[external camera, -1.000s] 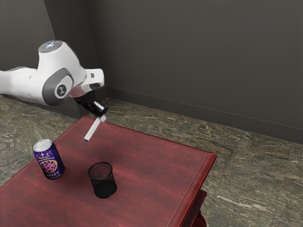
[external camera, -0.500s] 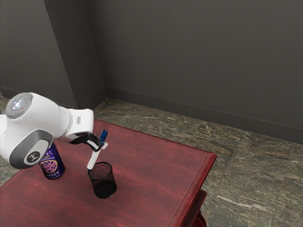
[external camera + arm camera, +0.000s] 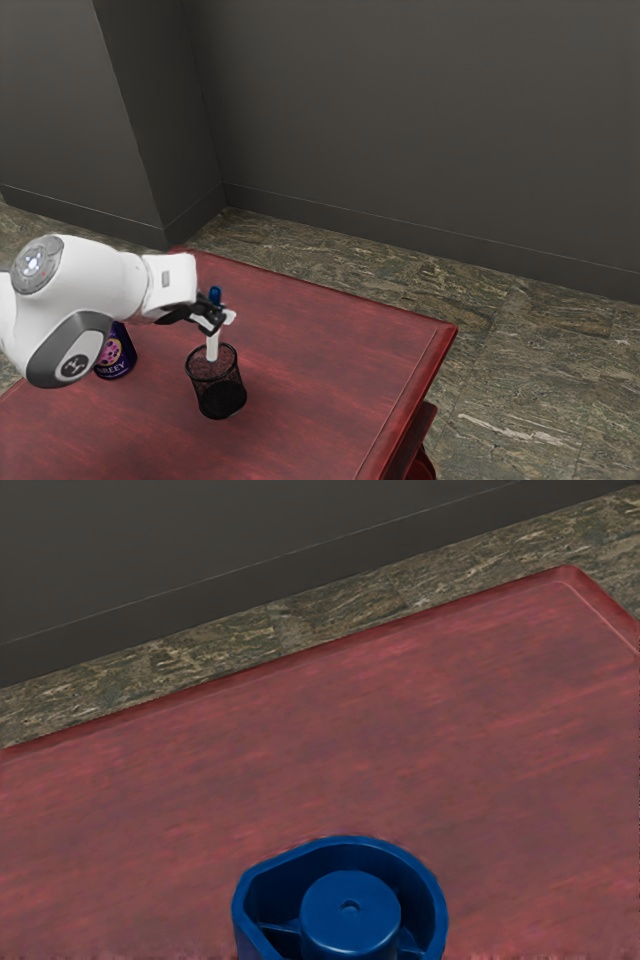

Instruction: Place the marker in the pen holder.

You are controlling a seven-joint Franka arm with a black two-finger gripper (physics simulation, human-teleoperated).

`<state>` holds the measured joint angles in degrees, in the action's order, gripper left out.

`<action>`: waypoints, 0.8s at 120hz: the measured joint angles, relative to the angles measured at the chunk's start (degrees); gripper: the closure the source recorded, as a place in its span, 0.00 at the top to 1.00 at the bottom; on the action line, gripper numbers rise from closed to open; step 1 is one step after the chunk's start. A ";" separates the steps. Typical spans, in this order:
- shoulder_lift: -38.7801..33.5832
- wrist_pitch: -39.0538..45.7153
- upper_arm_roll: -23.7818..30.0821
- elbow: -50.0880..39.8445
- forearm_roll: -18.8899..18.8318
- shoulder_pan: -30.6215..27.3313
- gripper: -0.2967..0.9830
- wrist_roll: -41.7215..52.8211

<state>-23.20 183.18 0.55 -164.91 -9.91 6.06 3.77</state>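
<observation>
Straight down first, release second

We have the white marker with the blue end (image 3: 212, 347) nearly upright, its lower tip over or just inside the mouth of the round black mesh pen holder (image 3: 221, 392); we can't tell which. Our black two-finger gripper (image 3: 217, 321) is closed on its upper part, open only the marker's width. We should lower it straight, clear of the mesh wall, and let go once it's well in. To the exterior view's left stands a purple printed can (image 3: 116, 355) on the red wooden table (image 3: 330, 370).
</observation>
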 joint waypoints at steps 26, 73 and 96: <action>-0.96 0.84 0.00 -3.31 -0.08 -0.10 0.19 -0.68; 2.91 -10.30 -0.76 15.38 -1.26 -0.17 0.63 -2.28; 27.87 -49.67 -2.21 65.35 4.51 -5.09 0.71 -0.70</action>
<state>4.67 133.50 -1.66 -99.56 -5.40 0.97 3.07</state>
